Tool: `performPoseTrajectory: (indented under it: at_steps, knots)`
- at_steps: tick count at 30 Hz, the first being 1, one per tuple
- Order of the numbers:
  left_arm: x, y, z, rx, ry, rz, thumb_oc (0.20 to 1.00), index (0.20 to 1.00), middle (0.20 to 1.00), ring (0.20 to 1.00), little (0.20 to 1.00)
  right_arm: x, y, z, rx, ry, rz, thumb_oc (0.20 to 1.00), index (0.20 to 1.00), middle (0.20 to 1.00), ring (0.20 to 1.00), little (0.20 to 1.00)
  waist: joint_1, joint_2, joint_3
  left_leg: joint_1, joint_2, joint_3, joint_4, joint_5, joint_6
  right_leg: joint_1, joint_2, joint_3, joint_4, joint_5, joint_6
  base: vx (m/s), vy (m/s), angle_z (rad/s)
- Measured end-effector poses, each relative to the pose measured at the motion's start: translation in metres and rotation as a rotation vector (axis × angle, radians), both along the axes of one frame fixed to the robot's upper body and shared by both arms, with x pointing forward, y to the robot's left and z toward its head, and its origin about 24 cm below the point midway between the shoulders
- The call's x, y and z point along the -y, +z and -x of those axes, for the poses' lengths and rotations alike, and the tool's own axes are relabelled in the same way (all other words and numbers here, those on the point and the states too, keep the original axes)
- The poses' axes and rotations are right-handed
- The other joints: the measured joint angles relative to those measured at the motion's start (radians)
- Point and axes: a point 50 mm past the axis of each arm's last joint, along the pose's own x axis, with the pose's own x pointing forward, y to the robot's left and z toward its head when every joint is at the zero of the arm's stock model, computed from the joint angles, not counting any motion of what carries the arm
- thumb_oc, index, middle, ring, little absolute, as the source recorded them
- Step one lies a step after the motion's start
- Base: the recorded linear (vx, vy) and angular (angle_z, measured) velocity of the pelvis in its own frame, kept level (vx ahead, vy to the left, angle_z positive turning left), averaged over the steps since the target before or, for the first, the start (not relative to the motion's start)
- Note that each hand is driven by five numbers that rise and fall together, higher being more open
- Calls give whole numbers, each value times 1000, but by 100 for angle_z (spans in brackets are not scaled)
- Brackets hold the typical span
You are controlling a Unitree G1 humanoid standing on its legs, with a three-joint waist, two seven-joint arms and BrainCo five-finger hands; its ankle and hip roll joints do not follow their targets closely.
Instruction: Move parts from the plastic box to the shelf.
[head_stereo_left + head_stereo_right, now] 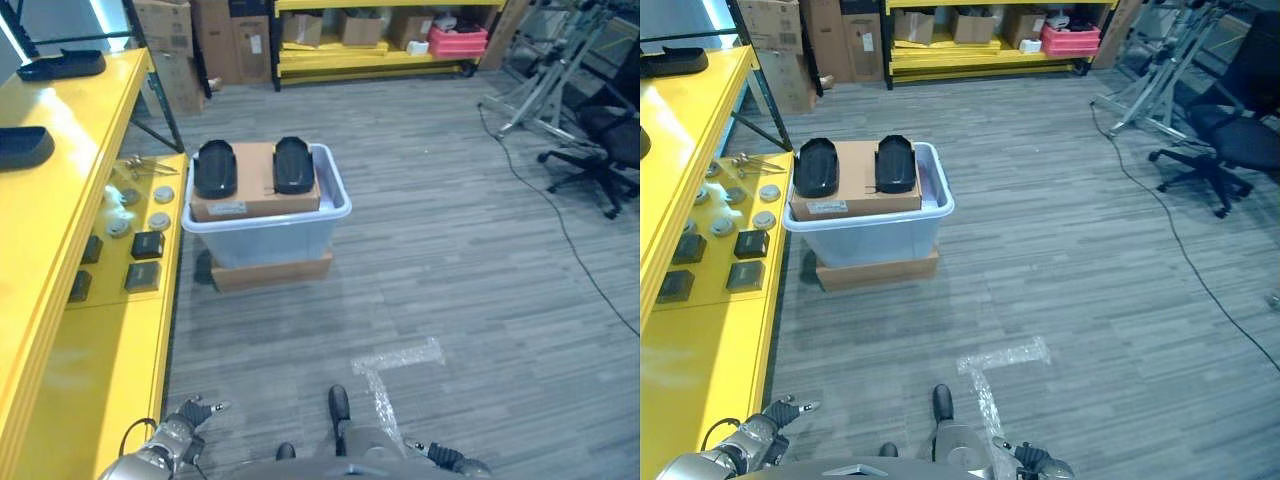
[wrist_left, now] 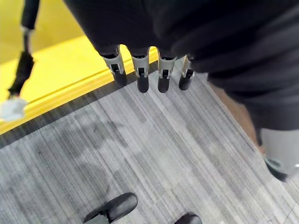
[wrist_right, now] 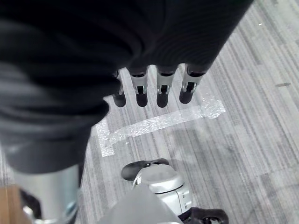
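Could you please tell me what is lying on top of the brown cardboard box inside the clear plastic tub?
Two black oval parts lie side by side on the brown cardboard box. Anything beneath it in the clear plastic tub is hidden.

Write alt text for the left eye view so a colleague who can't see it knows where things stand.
A clear plastic box stands on a cardboard box on the grey floor beside a yellow shelf, carrying a cardboard box with two black parts on top. The shelf already holds small round and dark square parts. The left hand hangs open low, holding nothing.

Warehouse workshop: yellow shelving (image 1: 60, 230), cartons (image 1: 170, 40).
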Motion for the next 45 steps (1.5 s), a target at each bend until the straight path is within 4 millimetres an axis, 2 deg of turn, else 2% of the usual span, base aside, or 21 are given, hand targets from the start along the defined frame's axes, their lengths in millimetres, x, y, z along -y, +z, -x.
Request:
performPoseTrajectory:
  at_steps: [2,5,6,8,9,11,13,15,16,17,19,20,22,24,26,29,30,33,38,40,45]
  knots:
    - [5,-3,7,-20,10,15,1000,1000,1000,1000,1000,2,0,4,-16,13,7,1000,1000,1000,1000,1000,19,-39,-3,-80,-47,9,257,-9,-22,52,-46,0,-32,-7,-15,187,-144,26]
    - [14,-8,20,-56,31,41,1000,1000,1000,1000,1000,23,11,-18,28,74,75,1000,1000,1000,1000,1000,56,-16,11,-235,-64,19,573,-14,-50,144,-41,-4,-92,-26,-52,283,-88,7]
    - [13,-7,15,-36,38,44,1000,1000,1000,1000,1000,25,13,-21,40,76,85,1000,1000,1000,1000,1000,58,-24,13,-268,-35,68,534,-31,-47,174,-46,-10,-121,-44,-69,317,2,34]
    - [13,-4,7,-3,24,42,1000,1000,1000,1000,1000,28,17,-32,64,80,99,1000,1000,1000,1000,1000,93,-49,32,-278,10,156,264,-11,-26,181,-62,-14,-127,-63,-60,291,28,22]
    - [16,-3,1,19,12,52,1000,1000,1000,1000,1000,35,24,-48,108,95,135,1000,1000,1000,1000,1000,90,-24,58,-321,70,167,12,96,-51,211,-34,-26,-120,-70,-31,425,50,18]
    - [16,-6,10,-8,16,51,1000,1000,1000,1000,1000,35,30,-65,153,109,146,1000,1000,1000,1000,1000,96,-13,70,-351,91,164,-65,173,-52,253,-11,-14,-127,-123,-16,479,100,-14]
    - [13,-10,30,-65,37,45,1000,1000,1000,1000,1000,34,32,-72,155,112,146,1000,1000,1000,1000,1000,125,-6,79,-340,86,136,-58,222,-31,302,-1,47,-127,-155,-13,371,141,-95]
    - [7,-13,48,-130,85,32,1000,1000,1000,1000,1000,36,32,-69,176,69,139,1000,1000,1000,1000,1000,116,-14,73,-322,55,154,54,216,4,358,-13,63,-114,-189,-8,254,112,-81]
    - [8,-14,56,-147,97,33,1000,1000,1000,1000,1000,40,31,-63,172,35,143,1000,1000,1000,1000,1000,110,13,65,-282,73,153,55,179,27,363,13,58,-50,-221,3,241,106,-57]
    - [1,-14,63,-161,100,18,1000,1000,1000,1000,1000,34,27,-58,165,30,127,1000,1000,1000,1000,1000,111,8,54,-257,71,165,30,229,54,334,11,55,36,-268,17,240,104,-48]
    - [-10,-9,51,-129,101,-10,1000,1000,1000,1000,1000,14,20,-55,174,28,76,1000,1000,1000,1000,1000,84,-19,58,-206,65,169,-4,221,68,165,10,48,413,-305,56,183,0,-13]
    - [-14,-6,37,-98,89,-22,1000,1000,1000,1000,1000,7,14,-43,147,40,58,1000,1000,1000,1000,1000,63,-25,55,-176,54,151,-30,226,62,93,-7,48,506,-337,68,324,-109,28]
    - [-16,6,-7,26,81,-22,1000,1000,1000,1000,1000,2,11,-38,120,64,46,1000,1000,1000,1000,1000,62,-29,56,-136,26,129,-54,201,68,34,-67,21,346,-367,67,217,-109,43]
    - [-15,15,-33,114,90,-19,1000,1000,1000,1000,1000,-4,18,-57,221,73,32,1000,1000,1000,1000,1000,47,-24,60,-136,23,98,-54,189,60,11,-57,90,125,-301,74,115,-107,52]
    - [-14,21,-46,183,79,-13,1000,1000,1000,1000,1000,-14,34,-81,384,113,22,1000,1000,1000,1000,1000,28,-32,59,-106,12,85,-54,160,66,-15,-58,139,95,-201,78,80,-155,46]
    - [-11,15,-27,186,96,-20,1000,1000,1000,1000,1000,-27,65,-110,607,192,43,1000,1000,1000,1000,1000,37,-35,46,-60,5,103,-55,119,66,-12,-62,109,81,-110,85,41,-96,-12]
    - [-9,12,-20,172,108,-15,1000,1000,1000,1000,1000,-26,74,-116,663,208,79,1000,1000,1000,1000,1000,37,-43,33,-60,6,93,-54,107,61,6,-64,98,27,-39,79,9,-60,-5]
    - [25,-1,-3,128,100,55,1000,1000,1000,1000,1000,3,117,-151,846,182,251,1000,1000,1000,1000,1000,43,12,60,-71,36,90,-54,110,45,67,-47,53,-122,56,44,16,-53,11]
    - [38,-4,1,117,87,84,1000,1000,1000,1000,1000,6,164,-182,1054,163,337,1000,1000,1000,1000,1000,40,13,82,-110,60,119,-49,96,10,78,-55,39,-122,40,26,25,-30,11]
    - [43,-5,2,102,63,86,1000,1000,1000,1000,1000,3,187,-199,1158,168,371,1000,1000,1000,1000,1000,45,57,90,-120,129,113,-60,118,-22,97,-25,26,-129,18,38,9,-6,3]
    - [32,-5,5,84,6,35,1000,1000,1000,1000,1000,-14,199,-230,1168,231,416,1000,1000,1000,1000,1000,75,40,102,-162,95,78,-60,130,-14,75,-62,-1,-129,19,58,-75,1,19]
